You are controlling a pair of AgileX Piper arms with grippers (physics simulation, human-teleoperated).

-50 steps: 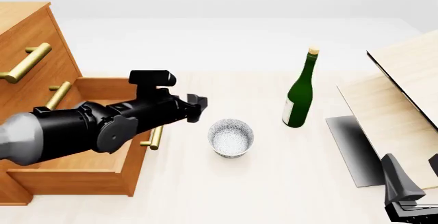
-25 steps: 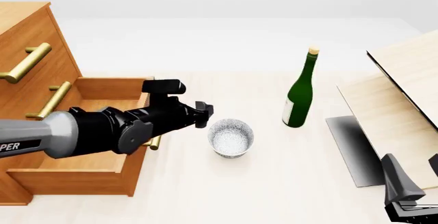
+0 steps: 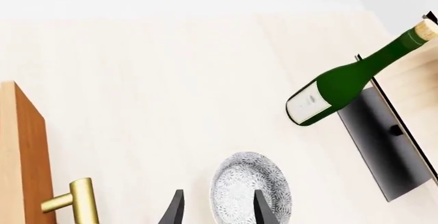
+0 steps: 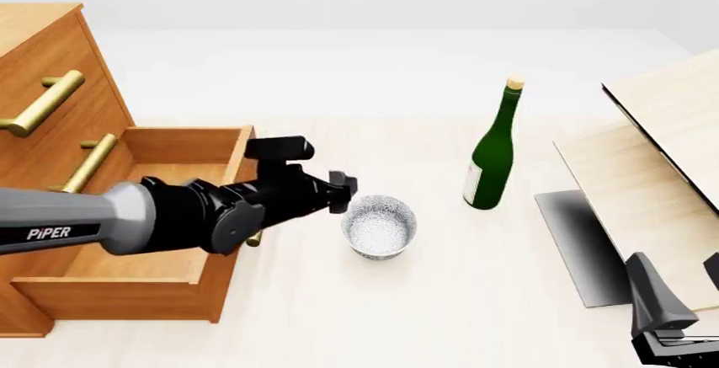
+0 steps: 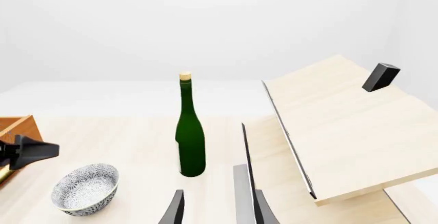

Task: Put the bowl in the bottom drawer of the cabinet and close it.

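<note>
The speckled white bowl (image 4: 380,226) stands upright on the table, right of the open bottom drawer (image 4: 135,280) of the cabinet (image 4: 45,73). My left gripper (image 4: 343,189) reaches across the drawer's front corner and sits just left of the bowl's rim. In the left wrist view that gripper (image 3: 217,196) is open, nothing is held, and the bowl (image 3: 252,193) lies just ahead, partly behind one finger (image 3: 263,211). My right gripper (image 4: 665,317) rests at the table's near right, open (image 5: 215,208) and empty. It sees the bowl (image 5: 85,188) low at the left of its view.
A green bottle (image 4: 491,162) stands right of the bowl, behind it. Pale wooden boards (image 4: 663,157) lean on a dark stand (image 4: 578,246) at the right. The drawer's brass handle (image 3: 75,203) sticks out beside my left gripper. Two shut drawers sit above the open one.
My left arm has swung right and a little down, bringing its gripper from over the drawer front to the bowl's left rim. The bowl and right arm have not moved.
</note>
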